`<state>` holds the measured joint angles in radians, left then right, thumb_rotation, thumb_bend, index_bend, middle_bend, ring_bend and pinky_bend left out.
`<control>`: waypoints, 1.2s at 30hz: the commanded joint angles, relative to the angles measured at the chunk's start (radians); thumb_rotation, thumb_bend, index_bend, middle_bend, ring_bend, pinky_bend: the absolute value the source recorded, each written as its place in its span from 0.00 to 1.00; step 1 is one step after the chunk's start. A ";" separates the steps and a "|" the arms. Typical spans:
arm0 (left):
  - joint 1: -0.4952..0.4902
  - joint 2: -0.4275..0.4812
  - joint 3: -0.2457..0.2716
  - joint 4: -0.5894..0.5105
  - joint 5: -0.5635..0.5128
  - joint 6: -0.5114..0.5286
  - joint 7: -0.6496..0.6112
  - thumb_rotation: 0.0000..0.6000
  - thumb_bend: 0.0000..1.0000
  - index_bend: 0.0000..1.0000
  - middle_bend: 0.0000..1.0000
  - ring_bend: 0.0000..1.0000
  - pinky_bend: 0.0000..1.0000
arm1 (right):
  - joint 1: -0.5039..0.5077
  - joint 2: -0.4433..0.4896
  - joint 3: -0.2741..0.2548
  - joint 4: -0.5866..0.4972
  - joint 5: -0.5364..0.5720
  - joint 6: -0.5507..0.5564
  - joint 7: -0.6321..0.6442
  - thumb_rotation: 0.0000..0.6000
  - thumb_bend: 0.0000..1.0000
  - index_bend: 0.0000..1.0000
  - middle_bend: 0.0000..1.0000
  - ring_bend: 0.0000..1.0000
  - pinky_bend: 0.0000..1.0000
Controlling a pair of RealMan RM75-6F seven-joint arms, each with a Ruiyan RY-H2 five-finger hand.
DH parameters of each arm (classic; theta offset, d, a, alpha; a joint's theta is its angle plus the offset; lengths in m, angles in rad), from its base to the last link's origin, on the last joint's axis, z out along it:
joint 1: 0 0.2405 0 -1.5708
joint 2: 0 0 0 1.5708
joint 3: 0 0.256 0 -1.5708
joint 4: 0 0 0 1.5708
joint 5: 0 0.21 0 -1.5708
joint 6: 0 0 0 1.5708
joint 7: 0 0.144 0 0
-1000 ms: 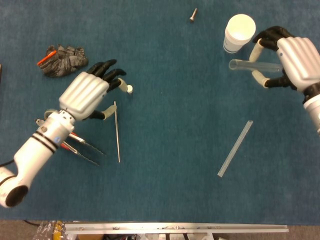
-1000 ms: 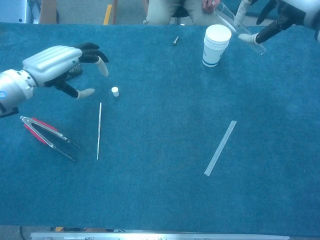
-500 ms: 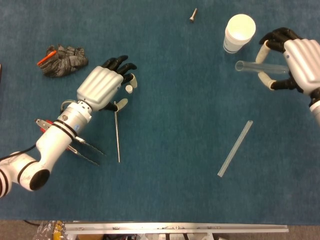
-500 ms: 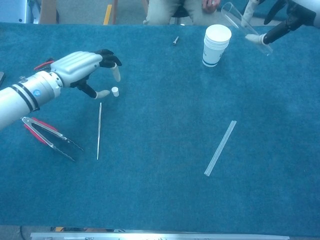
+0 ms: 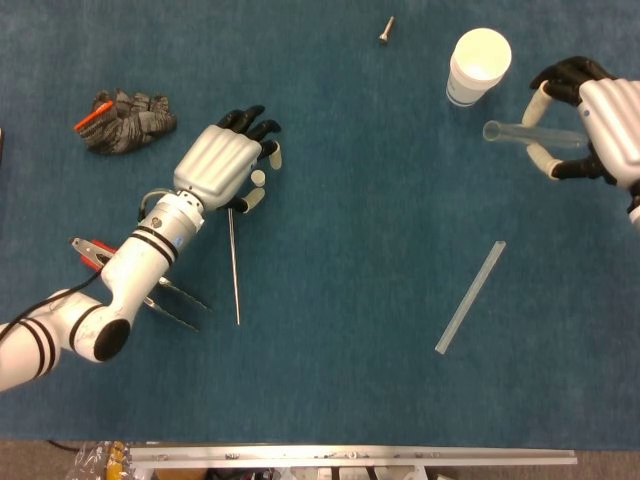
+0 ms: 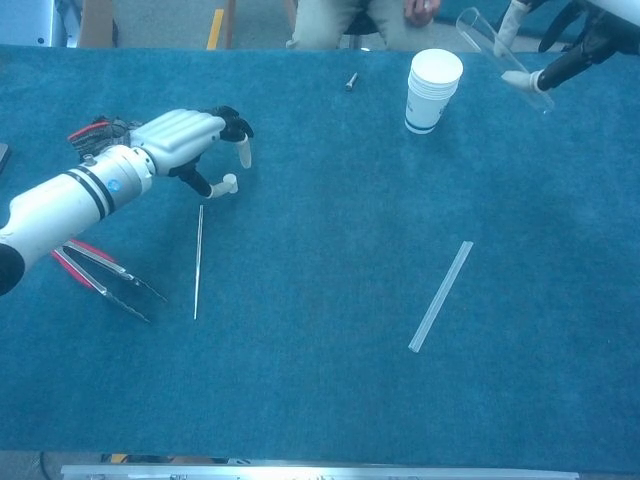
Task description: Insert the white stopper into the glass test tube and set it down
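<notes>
The white stopper (image 5: 258, 178) (image 6: 231, 181) stands on the blue cloth, left of centre. My left hand (image 5: 222, 168) (image 6: 182, 139) arches over it; the thumb tip touches its near side and the other fingers hang just beyond it, apart. The stopper is not lifted. My right hand (image 5: 603, 128) (image 6: 592, 28) holds the glass test tube (image 5: 518, 133) (image 6: 494, 41) in the air at the far right. The tube lies roughly level in the head view, with its open mouth pointing left.
A stack of white paper cups (image 5: 478, 62) (image 6: 433, 88) stands next to the tube. A thin metal rod (image 5: 234, 265) (image 6: 198, 262) and red-handled tongs (image 5: 160, 292) (image 6: 100, 272) lie near my left arm. A grey glove (image 5: 125, 122), a screw (image 5: 386, 30) and a clear strip (image 5: 470, 297) lie around.
My left hand has reached forward to the stopper and curled around it, the thumb now touching it. My right hand has carried the tube further right.
</notes>
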<state>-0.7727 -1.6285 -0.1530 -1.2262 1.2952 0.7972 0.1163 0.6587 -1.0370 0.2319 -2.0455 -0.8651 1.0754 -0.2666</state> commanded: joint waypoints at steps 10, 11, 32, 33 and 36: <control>-0.015 -0.045 0.014 0.078 -0.026 -0.013 0.017 1.00 0.32 0.42 0.16 0.03 0.05 | -0.003 0.003 -0.004 0.009 -0.009 -0.008 0.017 1.00 0.40 0.66 0.33 0.18 0.36; -0.015 -0.047 0.014 0.081 -0.029 -0.014 0.015 1.00 0.32 0.42 0.16 0.03 0.05 | -0.003 0.003 -0.005 0.008 -0.010 -0.008 0.017 1.00 0.40 0.66 0.32 0.18 0.36; -0.024 -0.068 0.015 0.127 -0.048 -0.023 -0.009 1.00 0.32 0.45 0.16 0.03 0.05 | -0.001 0.003 -0.006 0.005 -0.010 -0.001 0.011 1.00 0.40 0.66 0.33 0.18 0.36; -0.024 -0.068 0.015 0.128 -0.049 -0.023 -0.010 1.00 0.32 0.45 0.16 0.03 0.05 | -0.001 0.002 -0.006 0.004 -0.009 -0.001 0.013 1.00 0.40 0.66 0.33 0.18 0.36; -0.024 -0.070 0.016 0.132 -0.049 -0.022 -0.013 1.00 0.32 0.45 0.16 0.03 0.05 | 0.000 0.000 -0.007 0.006 -0.007 0.000 0.010 1.00 0.40 0.66 0.33 0.18 0.36</control>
<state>-0.7970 -1.6987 -0.1375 -1.0942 1.2465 0.7751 0.1036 0.6584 -1.0363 0.2255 -2.0398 -0.8729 1.0752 -0.2567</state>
